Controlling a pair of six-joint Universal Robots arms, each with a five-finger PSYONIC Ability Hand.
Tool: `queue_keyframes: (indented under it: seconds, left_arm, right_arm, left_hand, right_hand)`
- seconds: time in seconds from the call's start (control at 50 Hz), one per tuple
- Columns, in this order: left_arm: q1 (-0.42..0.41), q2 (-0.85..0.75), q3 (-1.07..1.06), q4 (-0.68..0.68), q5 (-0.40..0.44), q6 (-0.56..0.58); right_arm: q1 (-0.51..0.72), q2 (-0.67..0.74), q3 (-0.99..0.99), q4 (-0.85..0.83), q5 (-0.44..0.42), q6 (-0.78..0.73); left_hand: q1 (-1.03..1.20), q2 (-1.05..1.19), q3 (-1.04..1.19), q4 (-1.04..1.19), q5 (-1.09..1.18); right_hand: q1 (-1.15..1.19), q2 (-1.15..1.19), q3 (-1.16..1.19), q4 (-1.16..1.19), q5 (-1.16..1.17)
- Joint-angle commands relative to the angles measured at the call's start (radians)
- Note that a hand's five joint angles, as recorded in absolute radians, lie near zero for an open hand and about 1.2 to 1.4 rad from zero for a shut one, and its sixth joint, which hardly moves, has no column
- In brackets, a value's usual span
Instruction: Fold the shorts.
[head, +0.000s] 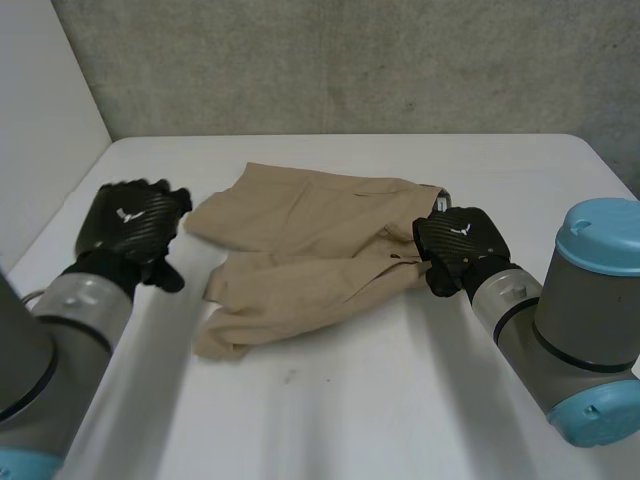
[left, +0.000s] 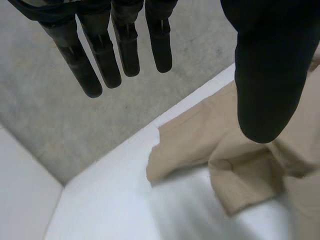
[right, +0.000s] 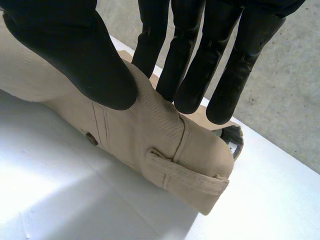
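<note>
Your right arm (head: 590, 330), grey joint under a light-blue cap, stands closest to the head camera, and your left arm (head: 60, 330) enters opposite.

Item: tan shorts (head: 310, 250), lying on the white surface (head: 350, 420) about midway between the two arms. Condition: rumpled, with one layer lapped loosely over another and the leg end trailing toward the left arm. No clean crease or squared edge is visible.

Right robot hand (head: 462, 245): at the waistband (right: 195, 150) end of the shorts. Its wrist view shows the thumb pressed on the near face of the cloth and the fingers on the far side, so the cloth is pinched between them and raised into a ridge. A belt loop (right: 190, 175) and a small button (right: 91, 138) lie just beyond the grip. Finding: grasping the shorts.

Left robot hand (head: 130, 225): beside the leg end of the shorts, apart from the cloth. Fingers are straight and thumb spread, with nothing between them. Finding: released.

Progress, as a judgement: early. One end is secured; the garment is not flattened and no finished fold can be confirmed. You have yet to take the leg end with the left robot hand, square the layers, and bring one half over the other.
</note>
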Motion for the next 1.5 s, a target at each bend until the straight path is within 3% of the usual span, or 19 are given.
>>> queue_keyframes:
  seconds: [0.02,0.12,0.18,0.42,0.82,0.86,0.88,0.9,0.94,1.02,1.08,1.18,1.2,1.3,1.5]
  left_arm:
    - [0.018,0.032,-0.051,-0.155,-0.038,-0.194]
    - [0.033,0.027,-0.068,-0.272,-0.027,-0.316]
    - [0.036,0.026,-0.087,-0.266,-0.029,-0.335]
    - [0.024,-0.100,-0.078,-0.117,-0.029,-0.344]
    - [-0.022,-0.350,0.088,-0.110,-0.030,-0.344]
    - [-0.048,-0.390,0.128,-0.111,-0.033,-0.344]
    - [-0.061,-0.405,0.140,-0.111,-0.037,-0.340]
    - [-0.061,-0.405,0.140,-0.111,-0.037,-0.340]
    - [-0.073,-0.413,0.152,-0.108,-0.043,-0.333]
    - [-0.070,-0.373,0.156,-0.068,-0.044,-0.326]
    - [-0.044,-0.257,0.146,-0.045,-0.046,-0.292]
    - [0.057,-0.055,0.123,-0.047,-0.023,-0.080]
    - [0.057,-0.054,0.123,-0.047,-0.023,-0.079]
    - [0.047,0.126,0.116,-0.050,0.017,0.132]
    - [0.047,0.283,0.068,-0.123,0.077,0.351]
  right_arm:
    - [0.005,0.001,-0.003,0.005,-0.001,0.003]
    - [0.008,0.003,-0.003,0.005,-0.001,0.003]
    - [0.009,0.003,-0.003,0.005,-0.001,0.005]
    - [0.011,0.003,0.004,0.006,-0.001,0.003]
    - [0.011,0.001,0.010,0.006,-0.002,-0.003]
    - [0.009,0.003,0.009,0.006,-0.002,-0.005]
    - [0.006,0.003,0.007,0.006,-0.002,-0.005]
    - [0.005,0.001,0.007,0.006,-0.002,-0.006]
    - [0.001,-0.001,0.006,0.006,-0.002,-0.008]
    - [-0.002,-0.002,0.004,0.006,-0.002,-0.012]
    - [-0.002,-0.025,-0.005,0.009,-0.004,-0.024]
    - [0.000,-0.065,-0.029,0.066,-0.004,-0.107]
    - [0.000,-0.071,-0.037,0.081,-0.005,-0.129]
    - [0.001,-0.122,-0.079,0.158,0.001,-0.238]
    - [0.006,-0.243,-0.122,0.330,0.019,-0.344]
  left_hand:
    - [0.071,0.079,0.075,0.091,0.098]
    - [0.149,0.158,0.154,0.170,0.177]
    - [0.229,0.237,0.233,0.249,0.257]
    - [0.297,0.305,0.301,0.317,0.324]
    - [0.305,0.314,0.310,0.326,0.333]
    - [0.498,0.506,0.502,0.518,0.525]
    - [0.726,0.734,0.730,0.746,0.754]
    - [0.728,0.737,0.733,0.748,0.756]
    - [0.944,0.953,0.949,0.965,0.972]
    - [0.945,0.954,0.950,0.965,0.973]
    - [0.945,0.954,0.950,0.965,0.973]
    - [0.945,0.954,0.950,0.965,0.973]
    - [0.945,0.954,0.950,0.965,0.973]
    - [0.945,0.954,0.950,0.965,0.973]
    - [0.945,0.954,0.950,0.965,0.973]
  right_hand:
    - [0.408,0.207,0.211,0.205,0.233]
    - [0.408,0.207,0.211,0.205,0.233]
    - [0.408,0.207,0.211,0.205,0.233]
    - [0.408,0.207,0.211,0.205,0.233]
    - [0.408,0.207,0.211,0.205,0.233]
    - [0.408,0.207,0.211,0.205,0.233]
    - [0.408,0.207,0.211,0.205,0.233]
    - [0.408,0.207,0.211,0.205,0.233]
    - [0.408,0.207,0.211,0.205,0.233]
    - [0.408,0.207,0.211,0.205,0.233]
    - [0.408,0.207,0.211,0.205,0.233]
    - [0.408,0.207,0.211,0.205,0.233]
    - [0.408,0.207,0.211,0.205,0.233]
    - [0.408,0.207,0.211,0.205,0.233]
    - [0.408,0.207,0.211,0.205,0.233]
